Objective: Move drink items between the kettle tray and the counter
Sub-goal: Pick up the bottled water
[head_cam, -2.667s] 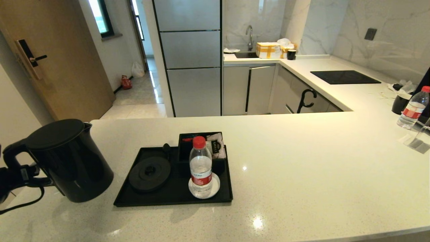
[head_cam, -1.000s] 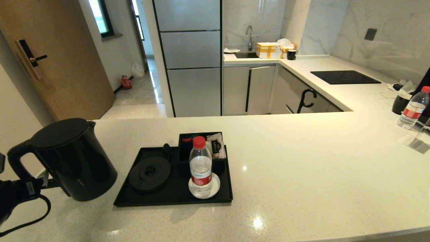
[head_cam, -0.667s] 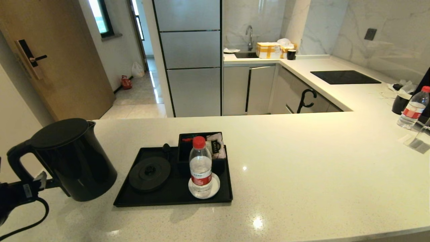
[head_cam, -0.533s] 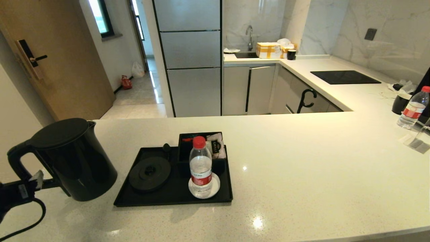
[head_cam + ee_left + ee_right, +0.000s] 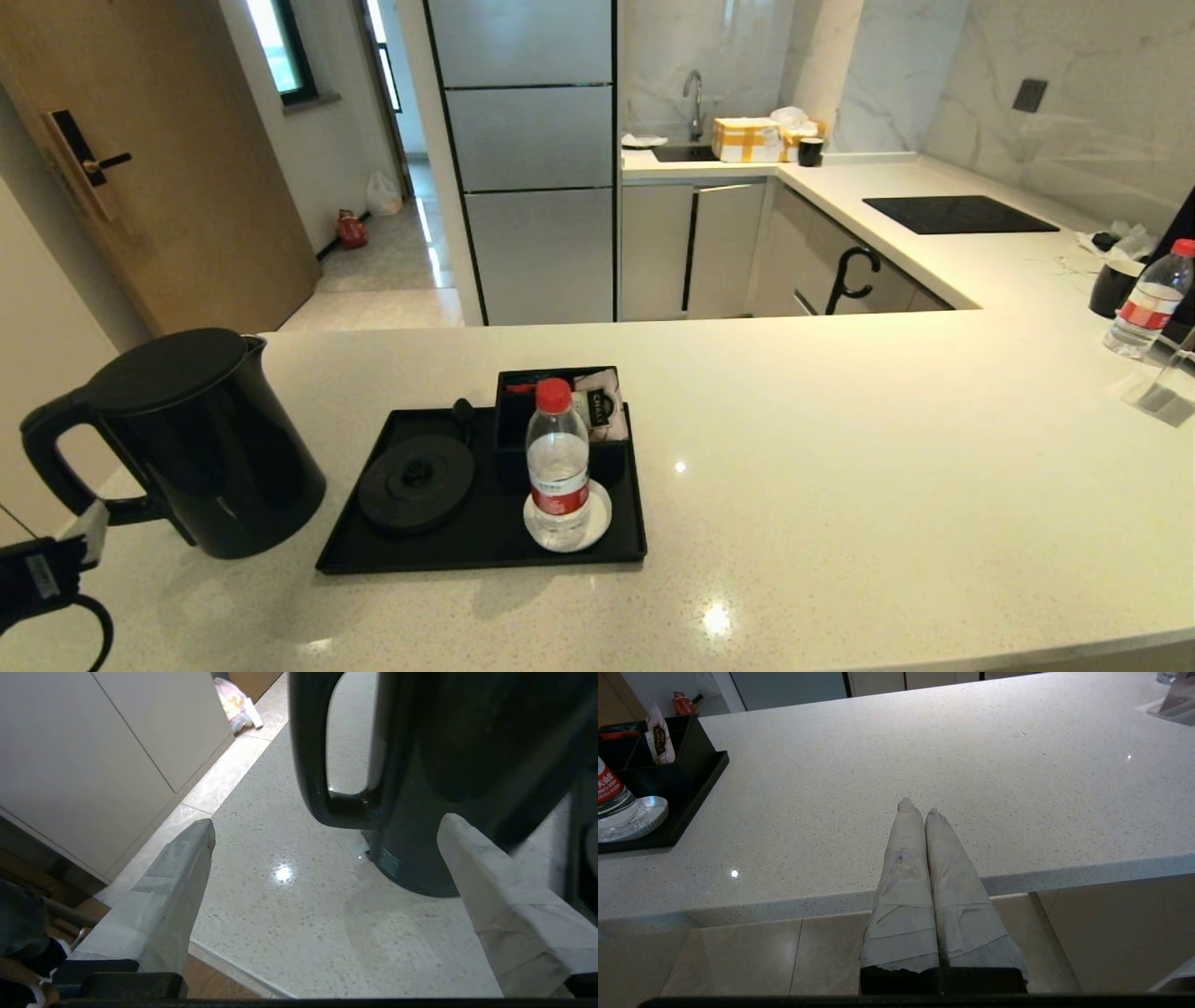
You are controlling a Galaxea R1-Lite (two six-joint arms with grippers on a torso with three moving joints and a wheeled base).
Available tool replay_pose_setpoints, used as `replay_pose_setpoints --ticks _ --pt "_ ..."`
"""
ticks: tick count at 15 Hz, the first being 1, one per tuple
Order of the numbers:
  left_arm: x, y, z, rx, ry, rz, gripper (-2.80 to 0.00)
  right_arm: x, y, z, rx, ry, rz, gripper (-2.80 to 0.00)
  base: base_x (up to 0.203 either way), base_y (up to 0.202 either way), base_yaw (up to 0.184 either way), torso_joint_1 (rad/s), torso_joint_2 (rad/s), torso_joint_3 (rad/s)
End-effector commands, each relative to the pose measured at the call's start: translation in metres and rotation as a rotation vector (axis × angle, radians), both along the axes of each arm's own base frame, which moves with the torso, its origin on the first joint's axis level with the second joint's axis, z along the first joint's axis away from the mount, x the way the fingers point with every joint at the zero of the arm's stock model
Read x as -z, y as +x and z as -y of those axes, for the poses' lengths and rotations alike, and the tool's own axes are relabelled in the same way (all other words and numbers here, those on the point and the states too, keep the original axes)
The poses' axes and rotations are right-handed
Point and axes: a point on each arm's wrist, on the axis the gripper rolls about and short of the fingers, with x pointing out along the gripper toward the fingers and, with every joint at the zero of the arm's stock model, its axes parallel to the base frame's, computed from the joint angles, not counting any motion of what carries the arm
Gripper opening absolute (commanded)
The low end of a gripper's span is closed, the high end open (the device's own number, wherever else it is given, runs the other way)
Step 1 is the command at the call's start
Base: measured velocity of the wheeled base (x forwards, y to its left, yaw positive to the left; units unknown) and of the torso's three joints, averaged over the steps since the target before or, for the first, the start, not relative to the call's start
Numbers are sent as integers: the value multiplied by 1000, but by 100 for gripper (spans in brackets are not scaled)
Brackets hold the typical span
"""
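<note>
1. The left gripper [image 5: 327, 826] sits at the far left, low at the near corner of the counter [image 5: 840, 448]. Its jaws are spread wide and hold nothing. Both taped fingers [image 5: 177, 891] are clear of every object.
2. The kettle [image 5: 201, 448] stands upright on the counter directly ahead of the left gripper. It is off the kettle base [image 5: 415, 483]. Its loop handle [image 5: 322, 765] faces the gripper and lies just beyond the fingertips, between their lines, with no contact visible.
3. The long axis of the handle runs vertically. The finger gap spans it crosswise, so a straight advance would bracket the handle.
4. The tray [image 5: 485, 555] lies beyond the kettle on the side away from the left gripper. It carries the bare kettle base, the divided box [image 5: 523, 387] and the coaster [image 5: 597, 523].
5. The water bottle [image 5: 557, 462] stands upright on the coaster. The tea sachet [image 5: 597, 403] stands in the box behind the bottle.
6. The right gripper [image 5: 917, 807] is clenched on nothing. It hangs parked off the near edge of the counter, with the tray well away to its left.
7. Judgement: the kettle transfer to the counter appears complete. The left arm is nearer to the kettle and the base. The bottle stands between the two arms, well apart from both.
</note>
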Motion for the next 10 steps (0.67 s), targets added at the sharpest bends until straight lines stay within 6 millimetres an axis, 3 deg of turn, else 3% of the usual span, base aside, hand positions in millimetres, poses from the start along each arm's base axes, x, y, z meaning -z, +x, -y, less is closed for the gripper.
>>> replay_pose_setpoints --ticks 1,3,4,10 --pt "-5 -5 3 3 20 31 0 0 0 0 0 0 0 -280 0 0 0 0 0 0" --pt "-7 -7 6 10 17 26 0 0 0 0 0 0 -2 -280 0 0 0 0 0 0" --pt "-13 -12 10 16 29 45 -280 0 0 0 0 0 0 -280 0 0 0 0 0 0" --pt "-48 -48 37 66 45 84 -280 0 0 0 0 0 -2 -280 0 0 0 0 0 0"
